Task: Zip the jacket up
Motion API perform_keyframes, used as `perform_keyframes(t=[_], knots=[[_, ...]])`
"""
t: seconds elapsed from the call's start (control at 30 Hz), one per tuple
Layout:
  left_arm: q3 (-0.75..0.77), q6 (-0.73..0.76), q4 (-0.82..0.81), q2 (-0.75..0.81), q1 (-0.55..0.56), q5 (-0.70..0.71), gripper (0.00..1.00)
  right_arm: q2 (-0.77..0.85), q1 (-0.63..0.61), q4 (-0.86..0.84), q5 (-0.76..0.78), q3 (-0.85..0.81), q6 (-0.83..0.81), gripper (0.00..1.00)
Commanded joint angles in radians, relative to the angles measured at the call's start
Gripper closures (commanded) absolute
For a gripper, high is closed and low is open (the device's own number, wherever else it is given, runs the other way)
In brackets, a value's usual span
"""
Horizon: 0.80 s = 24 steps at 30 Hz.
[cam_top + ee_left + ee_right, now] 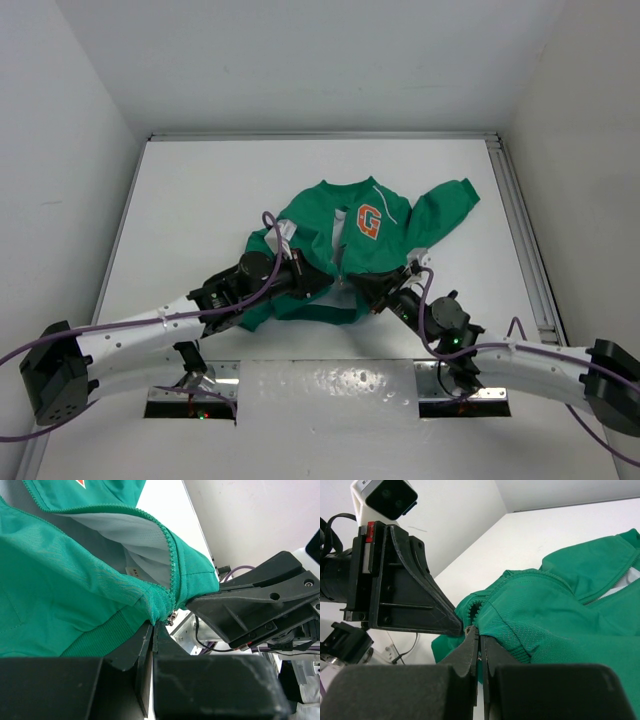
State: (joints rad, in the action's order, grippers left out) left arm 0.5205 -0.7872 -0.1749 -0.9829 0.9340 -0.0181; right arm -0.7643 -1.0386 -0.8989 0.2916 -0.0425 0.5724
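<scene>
My wrist views showed my left pincer and right pincer clamped on the jacket hem, lower centre; overhead, a white table lay between pale walls.

**Headcount on the bench**

One bright-green fabric jacket lies on one white bench. It carries one orange-and-white letter "G". One sleeve shows plainly; a second seems bunched up at the left, though that is hard to make out. Two white robot arms each end in one black gripper: left gripper and right gripper.
</scene>
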Motion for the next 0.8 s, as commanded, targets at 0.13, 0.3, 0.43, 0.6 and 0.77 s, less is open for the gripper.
perform_keyframes(t=[0.13, 0.3, 0.43, 0.6, 0.77], knots=[[0.016, -0.026, -0.035, 0.004, -0.003, 0.009, 1.0, -0.027, -0.008, -0.113, -0.008, -0.014, 0.014, 1.0], [0.018, -0.032, -0.011, 0.003, -0.003, 0.049, 1.0, -0.017, -0.008, -0.133, -0.002, -0.022, 0.02, 1.0], [0.006, -0.046, -0.04, 0.009, -0.003, 0.064, 1.0, -0.041, -0.008, -0.133, -0.003, -0.03, 0.032, 1.0], [0.012, -0.043, -0.051, -0.01, -0.003, 0.035, 1.0, -0.084, -0.008, -0.137, 0.018, -0.022, 0.063, 1.0], [0.0, -0.052, -0.052, -0.008, -0.003, 0.023, 1.0, -0.081, -0.008, -0.147, 0.035, -0.03, 0.063, 1.0]])
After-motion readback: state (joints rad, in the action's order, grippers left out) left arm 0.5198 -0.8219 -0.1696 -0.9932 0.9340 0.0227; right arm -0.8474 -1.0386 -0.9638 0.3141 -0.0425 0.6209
